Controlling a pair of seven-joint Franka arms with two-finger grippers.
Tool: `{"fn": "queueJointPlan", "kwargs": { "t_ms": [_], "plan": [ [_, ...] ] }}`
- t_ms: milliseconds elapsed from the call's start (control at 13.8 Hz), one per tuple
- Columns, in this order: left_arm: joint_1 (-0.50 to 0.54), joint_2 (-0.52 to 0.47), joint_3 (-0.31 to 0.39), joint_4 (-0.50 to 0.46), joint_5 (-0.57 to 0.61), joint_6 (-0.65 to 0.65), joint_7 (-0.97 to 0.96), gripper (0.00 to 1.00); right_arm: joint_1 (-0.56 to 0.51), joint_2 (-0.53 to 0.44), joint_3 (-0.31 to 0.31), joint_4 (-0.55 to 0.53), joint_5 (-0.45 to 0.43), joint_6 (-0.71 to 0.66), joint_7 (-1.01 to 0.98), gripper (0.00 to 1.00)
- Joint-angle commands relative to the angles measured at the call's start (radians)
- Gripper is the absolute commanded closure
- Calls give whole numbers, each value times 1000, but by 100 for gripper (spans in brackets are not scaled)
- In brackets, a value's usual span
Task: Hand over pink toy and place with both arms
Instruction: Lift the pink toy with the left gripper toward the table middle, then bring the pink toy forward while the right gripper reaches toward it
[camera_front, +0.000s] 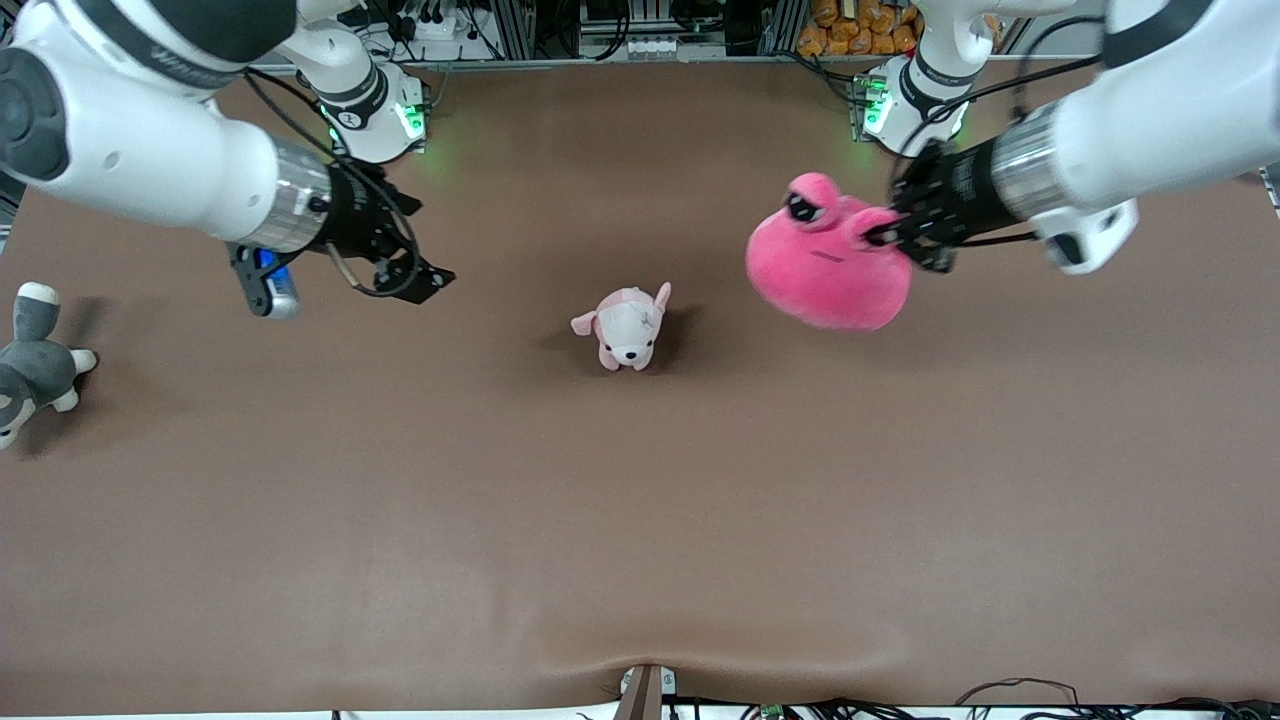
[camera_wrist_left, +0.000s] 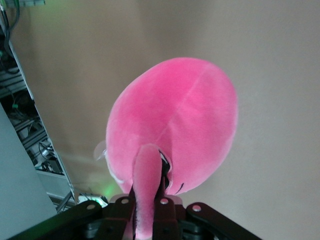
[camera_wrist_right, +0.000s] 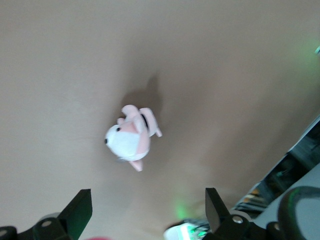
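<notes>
Front view, left hand (camera_front: 893, 235) pinching pink toy (camera_front: 828, 272) (eye stalk), right hand (camera_front: 345, 285) wide open

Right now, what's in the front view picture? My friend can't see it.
The left gripper holds the pink toy in the air. The open right gripper waits over the brown table, where a pale puppy plush lies mid-table.

Robotics lab: brown-covered table (camera_front: 640, 520), aluminium frame racks (camera_front: 520, 25), cable bundles (camera_front: 1000, 700).
</notes>
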Motion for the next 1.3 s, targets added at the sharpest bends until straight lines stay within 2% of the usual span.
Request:
{"fn": "queueJointPlan", "kwargs": {
  "t_ms": [0, 217, 433, 650, 939, 1011, 1084, 1156, 1228],
  "plan": [
    [-75, 64, 12, 91, -4, 42, -122, 100, 71, 4, -5, -6, 17, 92, 189, 0],
    [-140, 81, 12, 93, -4, 122, -230, 100, 163, 38, -6, -9, 14, 209, 395, 0],
    [-207, 104, 15, 93, -5, 208, -365, 100, 220, 70, -6, -9, 12, 264, 525, 0],
    [-209, 141, 1, 101, -15, 236, -503, 100, 257, 87, -6, -9, 0, 371, 670, 0],
    [-215, 158, 4, 107, -59, 242, -581, 100, 285, 107, -6, -9, -4, 388, 725, 0],
    [-215, 159, 4, 105, -62, 242, -592, 100, 294, 113, -8, -9, -8, 428, 734, 0],
    [-215, 159, 6, 105, -80, 242, -603, 100, 302, 114, -8, -10, -27, 445, 736, 2],
    [-215, 159, 6, 105, -94, 242, -606, 100, 311, 115, -8, -13, -64, 442, 739, 11],
    [-215, 159, 4, 105, -99, 242, -607, 100, 326, 115, -8, -17, -98, 444, 757, 28]
  ]
}}
